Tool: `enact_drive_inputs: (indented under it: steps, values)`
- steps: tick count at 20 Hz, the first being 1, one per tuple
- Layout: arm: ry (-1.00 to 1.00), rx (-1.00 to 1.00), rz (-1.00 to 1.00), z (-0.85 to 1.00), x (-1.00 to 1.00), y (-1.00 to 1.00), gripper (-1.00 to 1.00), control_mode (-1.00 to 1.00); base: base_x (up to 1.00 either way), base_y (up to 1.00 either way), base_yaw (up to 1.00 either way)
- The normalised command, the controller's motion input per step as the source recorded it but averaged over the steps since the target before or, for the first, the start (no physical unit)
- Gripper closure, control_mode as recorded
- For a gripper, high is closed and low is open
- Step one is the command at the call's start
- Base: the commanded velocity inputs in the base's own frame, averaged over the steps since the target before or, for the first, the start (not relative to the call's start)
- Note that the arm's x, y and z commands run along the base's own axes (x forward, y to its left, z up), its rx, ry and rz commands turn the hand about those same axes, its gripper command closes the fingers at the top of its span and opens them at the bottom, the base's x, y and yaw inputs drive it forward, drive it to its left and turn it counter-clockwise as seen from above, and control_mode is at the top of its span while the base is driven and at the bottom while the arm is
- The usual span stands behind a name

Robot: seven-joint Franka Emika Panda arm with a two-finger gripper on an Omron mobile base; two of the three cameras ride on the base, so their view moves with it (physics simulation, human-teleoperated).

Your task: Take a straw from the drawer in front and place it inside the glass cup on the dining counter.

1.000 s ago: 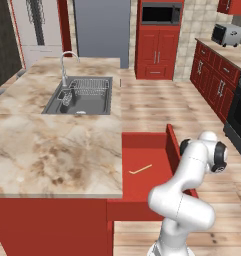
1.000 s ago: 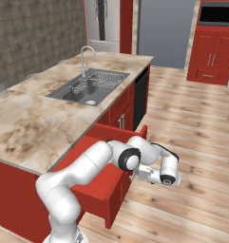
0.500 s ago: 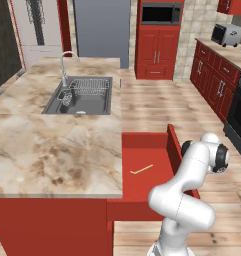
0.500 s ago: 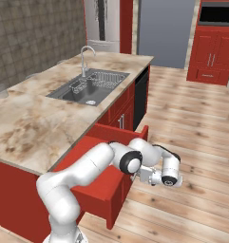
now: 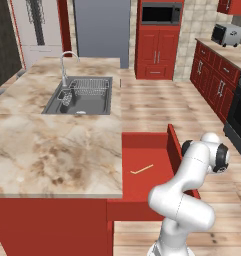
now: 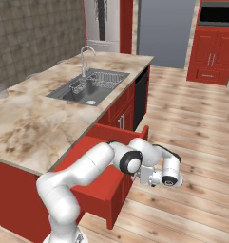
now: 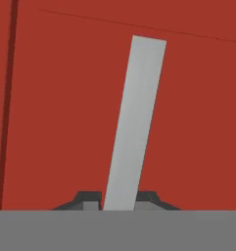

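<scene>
The red drawer (image 5: pixel 175 150) stands pulled out from under the dining counter (image 5: pixel 52 155). A thin pale straw (image 5: pixel 142 169) lies flat on its floor. My gripper (image 6: pixel 140 174) is outside the drawer front (image 6: pixel 113 194), pressed against it. In the hand view the fingertips (image 7: pixel 90 200) sit tight on either side of the grey drawer handle (image 7: pixel 136 122), so my gripper (image 7: pixel 119 200) is shut on it. A small clear glass cup (image 6: pixel 0 90) stands at the far left edge of the counter.
A steel sink (image 5: pixel 82 97) with a faucet (image 5: pixel 67 60) and a dish rack is set in the counter. Red cabinets (image 5: pixel 214 85) and a black stove line the right wall. Wooden floor (image 6: pixel 192 142) lies open beyond the drawer.
My hand has shifted only slightly at the drawer front. The drawer has come out slightly further, and the straw with it.
</scene>
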Motion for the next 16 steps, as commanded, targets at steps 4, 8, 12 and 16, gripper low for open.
enact_drive_inputs:
  steps: [4,8,12,16]
  values:
    - [0.05,0.0,0.0,0.0,0.0,0.0,1.0,-1.0,0.0,0.0,0.0]
    - [0.0,0.0,0.0,0.0,0.0,0.0,1.0,-1.0,0.0,0.0,0.0]
    - [0.0,0.0,0.0,0.0,0.0,0.0,1.0,-1.0,0.0,0.0,0.0]
    - [0.0,0.0,0.0,0.0,0.0,0.0,-1.0,-1.0,0.0,0.0,0.0]
